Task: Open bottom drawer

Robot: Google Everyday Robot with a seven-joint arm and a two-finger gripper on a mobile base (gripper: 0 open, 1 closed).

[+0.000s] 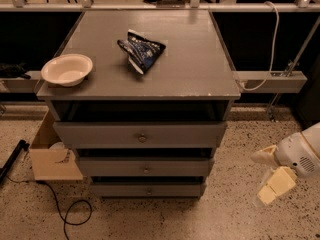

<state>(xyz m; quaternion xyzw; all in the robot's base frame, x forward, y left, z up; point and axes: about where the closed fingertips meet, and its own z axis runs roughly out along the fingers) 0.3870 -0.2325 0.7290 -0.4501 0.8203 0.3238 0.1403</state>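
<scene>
The bottom drawer (148, 189) is the lowest and narrowest-looking of three grey fronts on the cabinet, with a small round centre knob. It sits close to the speckled floor and looks closed. Above it are the mid-sized front (146, 167) and the widest front (142, 134). My gripper (268, 173) is at the lower right, off to the right of the cabinet at about the height of the lower drawers. It is well apart from the cabinet. Its cream fingers (274, 185) are spread open and empty.
On the cabinet top (200, 79) lie a white bowl (67, 69) and a blue snack bag (141, 51). A cardboard box (52, 156) and a black cable (70, 215) are on the floor to the left. A grey rail (272, 81) with a white cable (272, 39) is at the right.
</scene>
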